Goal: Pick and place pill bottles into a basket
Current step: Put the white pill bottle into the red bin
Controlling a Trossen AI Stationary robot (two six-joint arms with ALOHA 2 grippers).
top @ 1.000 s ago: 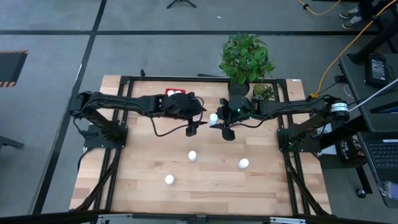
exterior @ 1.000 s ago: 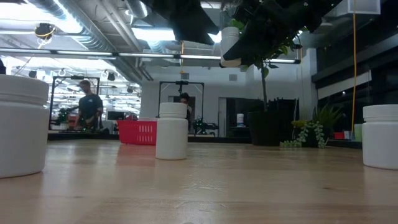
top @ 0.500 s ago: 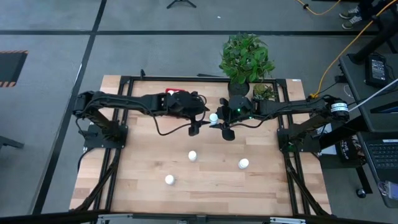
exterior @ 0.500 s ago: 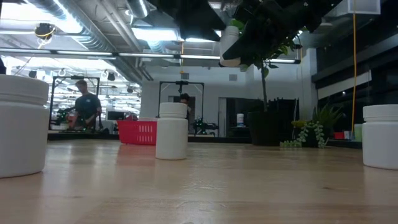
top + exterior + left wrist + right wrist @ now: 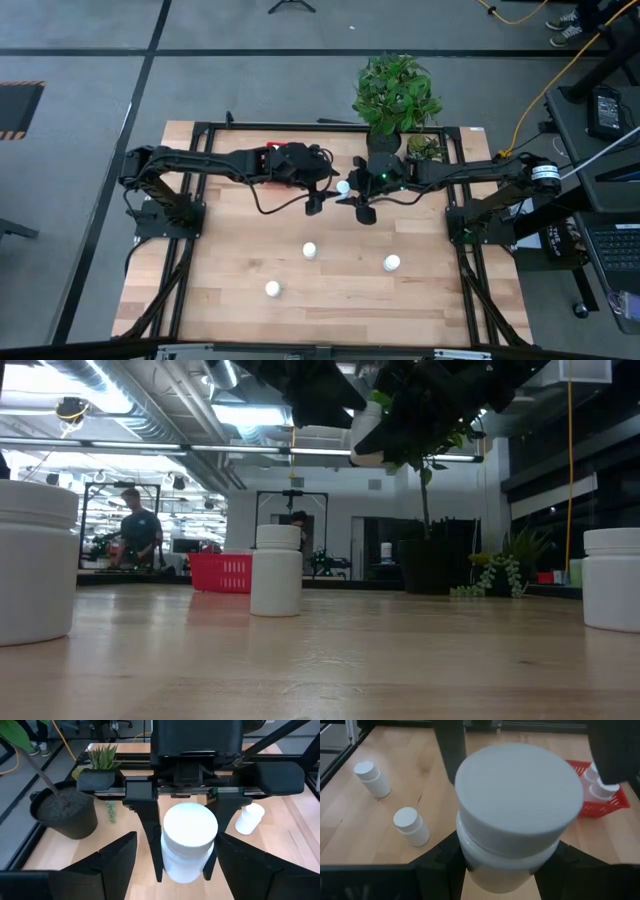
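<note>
My right gripper (image 5: pixel 352 190) is shut on a white pill bottle (image 5: pixel 343 187) held above the table's far middle; the bottle also shows in the low view (image 5: pixel 367 432). My left gripper (image 5: pixel 320 190) is open just left of that bottle, its fingers spread wide and touching nothing. Three more bottles stand on their bases on the table, in the middle (image 5: pixel 311 250), to the right (image 5: pixel 391 263) and near the front (image 5: pixel 272 289). The red basket (image 5: pixel 283 148) sits at the far edge, partly under my left arm, with bottles in it (image 5: pixel 600 787). My right gripper pinches the bottle's body (image 5: pixel 186 862), below the cap, between its two fingers (image 5: pixel 151 840). The fingers come in slanting down from the table's right. The bottle stands upright in the hold, cap up, lifted clear of the table.
A dark plant pot (image 5: pixel 385 140) with a leafy plant and a small succulent (image 5: pixel 425 148) stand at the far edge behind my right gripper. The black table frame runs along both sides. Bare wood lies between the standing bottles.
My left gripper has gone a little toward the table's right, closer to the bottle held by my right gripper. The bottle and my right gripper have kept still.
</note>
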